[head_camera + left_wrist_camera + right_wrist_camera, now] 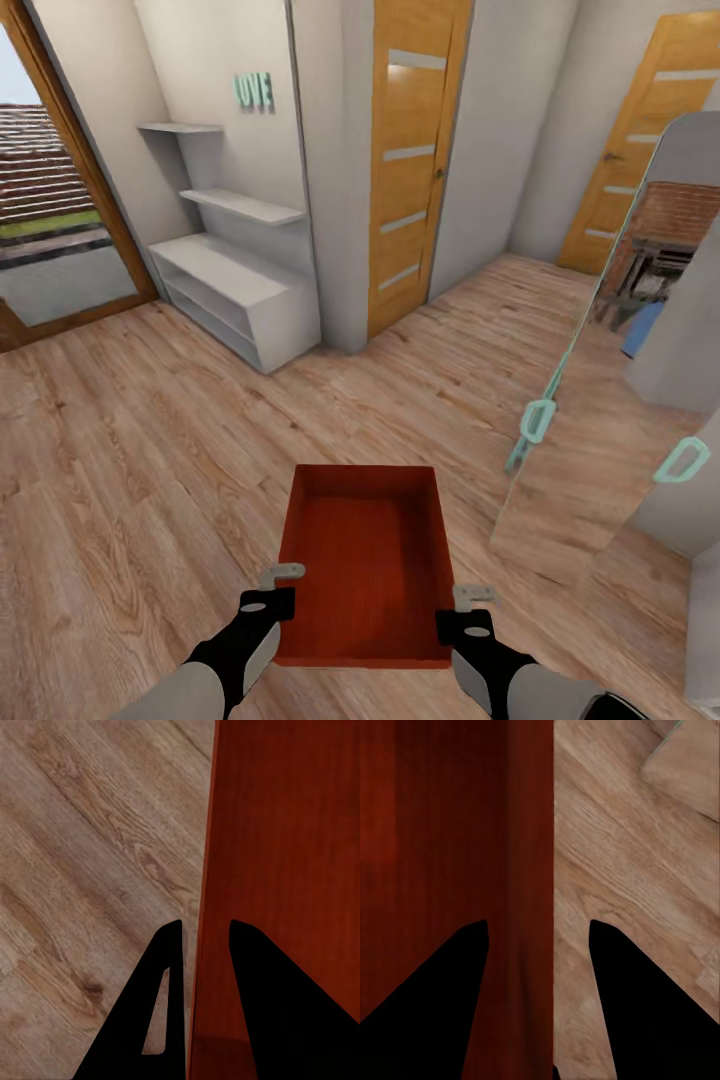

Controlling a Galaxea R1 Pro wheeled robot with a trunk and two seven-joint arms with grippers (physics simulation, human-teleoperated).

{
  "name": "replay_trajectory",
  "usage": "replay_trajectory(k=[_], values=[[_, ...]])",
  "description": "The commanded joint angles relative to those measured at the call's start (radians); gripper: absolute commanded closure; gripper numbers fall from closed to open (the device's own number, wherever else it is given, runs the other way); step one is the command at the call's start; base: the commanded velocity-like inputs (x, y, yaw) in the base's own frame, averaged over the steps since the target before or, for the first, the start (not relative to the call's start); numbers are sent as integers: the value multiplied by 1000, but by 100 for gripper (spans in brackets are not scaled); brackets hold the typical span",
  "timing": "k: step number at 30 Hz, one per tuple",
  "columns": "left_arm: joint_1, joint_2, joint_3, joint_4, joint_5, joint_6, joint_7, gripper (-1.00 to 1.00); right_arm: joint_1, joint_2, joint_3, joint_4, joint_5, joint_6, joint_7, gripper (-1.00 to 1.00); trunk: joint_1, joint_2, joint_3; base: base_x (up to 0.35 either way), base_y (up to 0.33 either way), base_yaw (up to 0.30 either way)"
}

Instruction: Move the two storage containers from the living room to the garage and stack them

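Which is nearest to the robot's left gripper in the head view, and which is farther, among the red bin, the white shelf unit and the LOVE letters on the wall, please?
From the left gripper:
1. Red bin, right at the gripper, whose fingers straddle its left wall.
2. White shelf unit, across the wood floor, ahead and to the left.
3. LOVE letters, high on the wall above the shelves, farthest.

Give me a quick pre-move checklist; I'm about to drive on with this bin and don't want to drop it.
1. Left gripper straddles the bin wall: ok.
2. Right gripper straddles the opposite wall: ok.
3. Both jaws pressed firmly on the walls: cannot tell.
4. Bin level and empty: ok.
5. Wood floor ahead free of obstacles: ok.
6. Clearance from mirror panel on the right: cannot tell.
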Motion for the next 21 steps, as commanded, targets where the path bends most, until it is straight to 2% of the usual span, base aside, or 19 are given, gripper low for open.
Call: replay_trajectory(k=[1,10,21], values=[[-1,0,20,-60,-16,7,6,100,0,0,1,17,-20,-5,-2,100,1,-1,-1,322,0,286],[-1,0,20,-60,-16,7,6,100,0,-2,1,18,-20,-5,-4,100,1,-1,-1,322,0,285],[-1,0,20,-60,-16,7,6,100,0,-3,2,18,-19,-6,-5,100,1,-1,-1,322,0,29]])
